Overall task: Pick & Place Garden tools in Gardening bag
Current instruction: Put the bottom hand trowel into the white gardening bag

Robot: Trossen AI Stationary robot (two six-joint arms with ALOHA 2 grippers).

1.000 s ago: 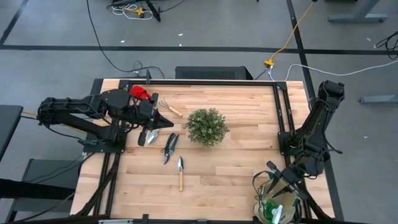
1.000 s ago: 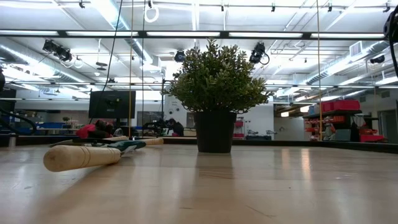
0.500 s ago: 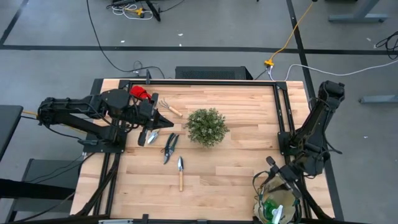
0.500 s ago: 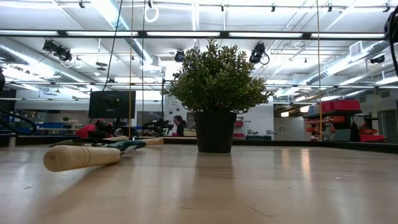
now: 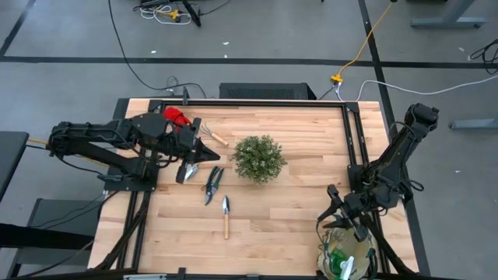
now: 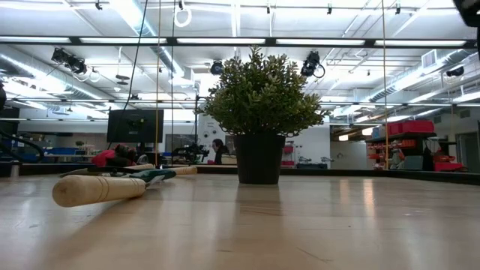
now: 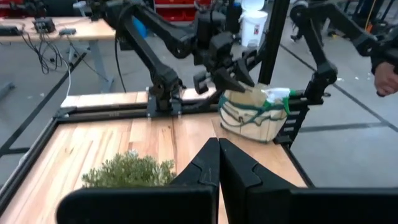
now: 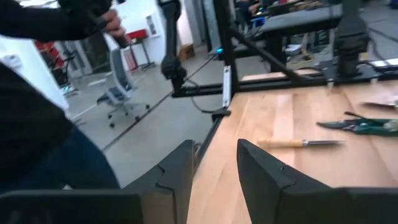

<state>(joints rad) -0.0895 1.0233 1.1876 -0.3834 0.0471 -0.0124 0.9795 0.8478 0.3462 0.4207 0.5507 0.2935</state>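
Your right gripper [image 5: 336, 208] hovers over the bag [image 5: 345, 253] at lower right, fingers apart and empty. Left gripper [image 5: 204, 149], fingers together, sits by the trowel [image 5: 226, 215] and shears [image 5: 212, 183]; reach carelessly and you clip the plant [image 5: 258, 159].

Table: you see pale, smooth wooden planks [image 5: 296, 194] with a slight sheen.
Trowel: your wooden-handled trowel [image 5: 226, 215] has a bright metal blade.
Bag: your rounded beige bag [image 7: 252, 112] looks like matt canvas cloth.
Shears: dark handles [image 5: 212, 183], metal blades.
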